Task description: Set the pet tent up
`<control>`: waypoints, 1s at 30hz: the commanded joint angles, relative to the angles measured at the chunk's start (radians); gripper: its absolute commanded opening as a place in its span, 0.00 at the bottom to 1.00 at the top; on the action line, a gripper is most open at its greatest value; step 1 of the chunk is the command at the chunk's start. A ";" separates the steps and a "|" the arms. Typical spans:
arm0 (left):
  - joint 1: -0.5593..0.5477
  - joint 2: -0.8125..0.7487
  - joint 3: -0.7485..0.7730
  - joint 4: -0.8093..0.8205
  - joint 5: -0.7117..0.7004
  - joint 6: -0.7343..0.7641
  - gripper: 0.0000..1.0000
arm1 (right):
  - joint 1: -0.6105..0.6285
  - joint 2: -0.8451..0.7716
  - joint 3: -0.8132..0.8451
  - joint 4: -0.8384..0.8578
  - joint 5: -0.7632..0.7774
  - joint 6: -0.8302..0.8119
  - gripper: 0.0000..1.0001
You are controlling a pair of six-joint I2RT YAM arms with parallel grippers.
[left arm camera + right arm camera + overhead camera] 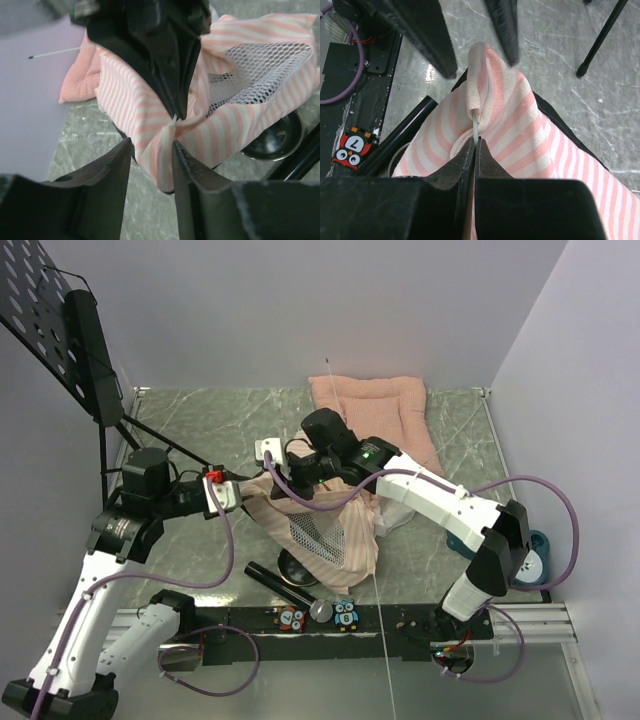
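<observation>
The pet tent [335, 535] lies crumpled mid-table, pink-and-white striped with white mesh [260, 65]. My right gripper [476, 141] is shut on a thin white pole [476, 129] just where it enters the striped fabric sleeve [482, 70]. My left gripper [151, 145] faces it from the left, open, its fingers [117, 160] on either side of the sleeve's tip [167, 165] without clamping it. From above, both grippers meet at the tent's left corner, left gripper [240, 495] and right gripper [285, 480]. A long white pole [385, 640] runs over the table's front edge.
A pink quilted cushion [375, 400] lies at the back right. A black bowl [297, 566] and a black tube [275, 580] sit by the tent's front edge. A black music stand [60, 330] rises at the back left. A blue-and-white object [535, 555] sits at right.
</observation>
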 commanded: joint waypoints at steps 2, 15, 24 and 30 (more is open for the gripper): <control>-0.062 0.037 0.049 0.026 0.014 -0.025 0.38 | 0.003 0.008 0.031 -0.004 0.019 0.036 0.00; -0.102 0.039 0.005 0.011 -0.051 -0.010 0.33 | 0.003 0.010 0.025 0.006 0.015 0.044 0.00; -0.127 0.060 0.006 0.017 -0.077 -0.024 0.26 | 0.003 0.008 0.021 0.014 0.015 0.049 0.00; -0.157 0.065 0.000 0.034 -0.081 -0.017 0.01 | 0.003 0.019 0.027 0.014 0.015 0.059 0.00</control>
